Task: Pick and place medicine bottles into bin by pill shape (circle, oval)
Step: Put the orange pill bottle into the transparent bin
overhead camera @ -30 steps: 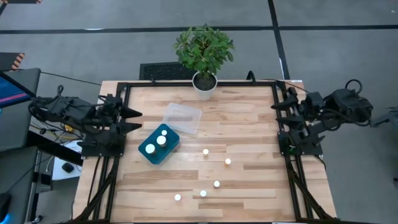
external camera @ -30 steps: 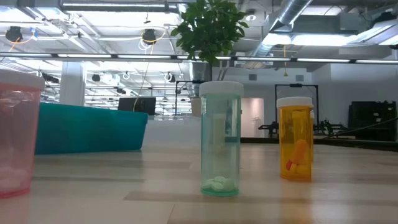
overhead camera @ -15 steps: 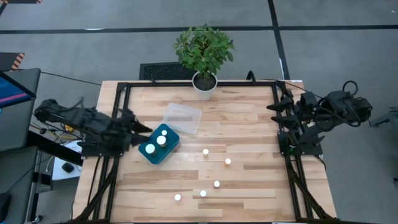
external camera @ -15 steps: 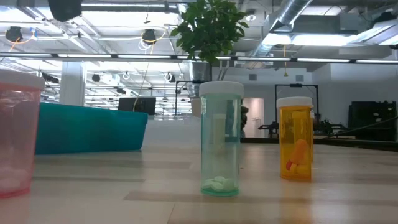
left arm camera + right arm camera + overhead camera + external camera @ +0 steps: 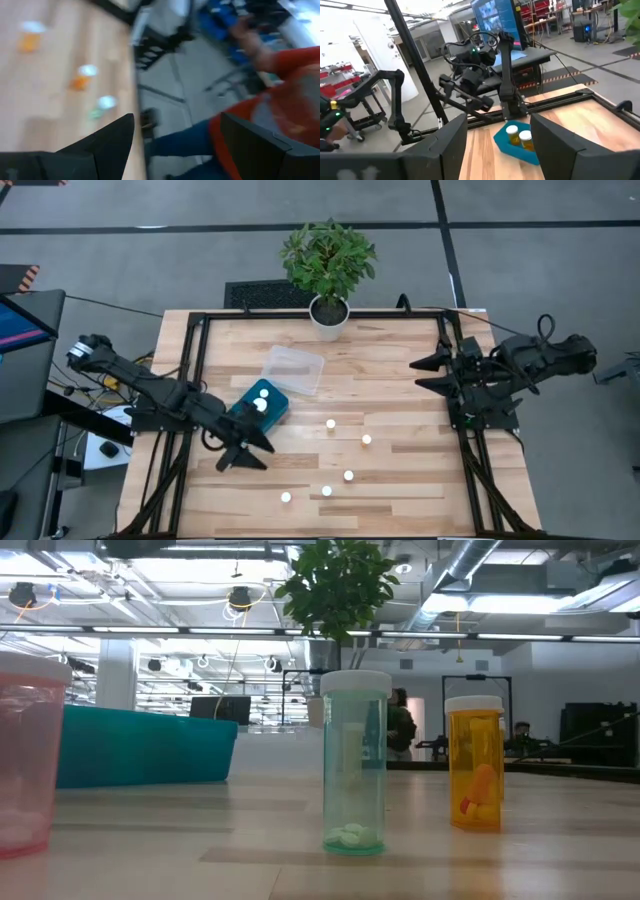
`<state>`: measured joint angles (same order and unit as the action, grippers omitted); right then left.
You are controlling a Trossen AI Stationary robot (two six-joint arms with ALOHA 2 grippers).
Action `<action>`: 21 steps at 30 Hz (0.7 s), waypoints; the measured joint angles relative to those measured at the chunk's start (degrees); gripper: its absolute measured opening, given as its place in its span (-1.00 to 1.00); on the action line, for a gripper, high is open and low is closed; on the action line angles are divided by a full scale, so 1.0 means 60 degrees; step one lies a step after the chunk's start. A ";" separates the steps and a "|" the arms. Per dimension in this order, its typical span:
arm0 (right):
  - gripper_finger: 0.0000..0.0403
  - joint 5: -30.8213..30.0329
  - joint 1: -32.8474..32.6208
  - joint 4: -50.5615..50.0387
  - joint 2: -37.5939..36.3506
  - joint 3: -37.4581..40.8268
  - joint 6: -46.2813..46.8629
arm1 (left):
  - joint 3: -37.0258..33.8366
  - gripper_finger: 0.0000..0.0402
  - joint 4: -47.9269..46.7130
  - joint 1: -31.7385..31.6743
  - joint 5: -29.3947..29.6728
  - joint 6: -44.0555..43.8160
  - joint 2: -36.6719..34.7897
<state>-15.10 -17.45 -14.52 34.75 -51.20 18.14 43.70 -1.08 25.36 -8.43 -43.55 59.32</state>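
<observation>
Left gripper [image 5: 243,451] is seen well above the table, jaws spread, nothing pinched; the teal bin [image 5: 256,411] sits just behind the jaws with three white-capped bottles [image 5: 262,399] already in it. The clear bin [image 5: 293,370] lies beyond that, apparently empty

Ahead of the left jaws, five loose medicine bottles [image 5: 326,491] are scattered mid-table, all apart from the fingers; the nearest cap [image 5: 286,498] is just off to one side of the open jaws. In the low view a teal-tinted bottle [image 5: 355,762] and an orange bottle [image 5: 474,762] stand upright

Right gripper [image 5: 428,373] is held at the right edge, jaws spread and empty, bottles well out in front of it

Step judged: approach for a pick, no grasp yet. Next move calls for the open jaws to be centred around one upright bottle, then closed; pill shape must be read to choose the bin
</observation>
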 joint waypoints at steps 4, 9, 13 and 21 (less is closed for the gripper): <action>0.12 -0.0002 0.0000 0.0521 0.0180 0.0000 0.0003 | 0.0056 0.44 0.1185 0.0081 -0.0426 0.0100 -0.0211; 0.12 -0.0002 0.0004 0.1423 0.0396 0.0000 -0.0014 | 0.0567 0.44 0.1424 0.0190 0.0199 0.1051 -0.0899; 0.12 -0.0002 0.0004 0.1988 0.0490 0.0000 -0.0402 | 0.0857 0.44 0.1712 0.0285 0.1264 0.2005 -0.1283; 0.12 -0.0002 -0.0004 0.2420 0.0156 0.0010 -0.1444 | 0.0943 0.44 0.4830 0.0158 0.4290 0.4285 -0.1459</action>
<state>-15.11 -17.47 0.00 35.69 -51.14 9.48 49.36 27.90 26.31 17.31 -17.84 50.56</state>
